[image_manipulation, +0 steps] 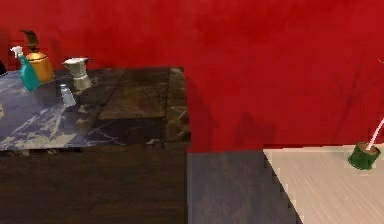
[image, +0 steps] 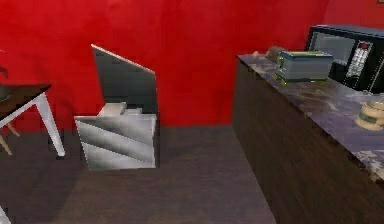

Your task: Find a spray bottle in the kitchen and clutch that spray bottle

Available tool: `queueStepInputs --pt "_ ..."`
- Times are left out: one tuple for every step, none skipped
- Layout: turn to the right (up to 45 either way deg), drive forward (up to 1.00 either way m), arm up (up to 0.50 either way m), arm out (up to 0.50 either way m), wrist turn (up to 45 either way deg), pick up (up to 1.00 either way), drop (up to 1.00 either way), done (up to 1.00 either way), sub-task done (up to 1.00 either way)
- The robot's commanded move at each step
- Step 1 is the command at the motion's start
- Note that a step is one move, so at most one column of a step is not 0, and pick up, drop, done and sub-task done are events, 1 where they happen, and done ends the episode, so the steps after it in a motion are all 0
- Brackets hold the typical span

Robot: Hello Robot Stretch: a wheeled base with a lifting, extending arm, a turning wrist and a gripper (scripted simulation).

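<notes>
A teal spray bottle with a white trigger head stands upright near the far left of a dark marbled kitchen counter in the arm side view. Right behind it is an orange bottle with a dark top. A white cup-like pot and a small grey shaker stand a little to its right.
In the forward view a long dark counter runs along the right, bearing a toaster, a black microwave and a round tan object. A grey open bin stands by the red wall; a white-legged table at left. A pale table top carries a small green object.
</notes>
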Motion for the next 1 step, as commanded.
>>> queueStepInputs --pt "3.0 0.0 0.0 0.0 0.0 0.0 0.0 0.0 0.0"
